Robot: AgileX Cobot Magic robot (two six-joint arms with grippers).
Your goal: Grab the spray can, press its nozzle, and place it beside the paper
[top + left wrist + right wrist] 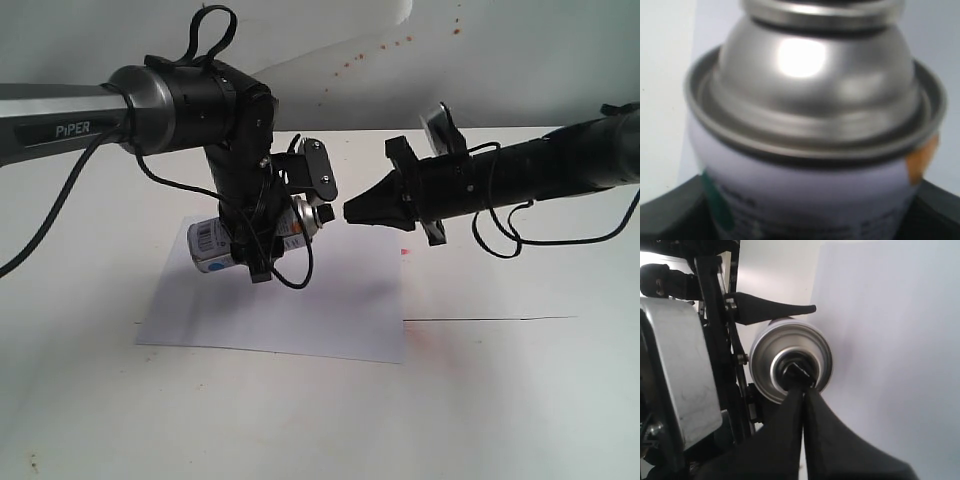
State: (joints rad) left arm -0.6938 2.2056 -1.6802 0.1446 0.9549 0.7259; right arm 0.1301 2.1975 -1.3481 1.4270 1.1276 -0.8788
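Between the left gripper's [256, 250] clamped jaws sits the spray can [212, 245], a rigid, slick and probably light thing best held mid-body. The right gripper's [350, 213] pinched-shut jaws are just short of its nozzle [325, 216], with the paper [330, 300] below.

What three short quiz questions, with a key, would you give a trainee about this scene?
1. Which gripper holds the spray can? A left, B right, C neither.
2. True or false: the can is held on its side above the paper.
3. Fill in: the right gripper, shut, has its tips just short of the can's ____.
Key: 1 A, the left gripper. 2 true. 3 nozzle.
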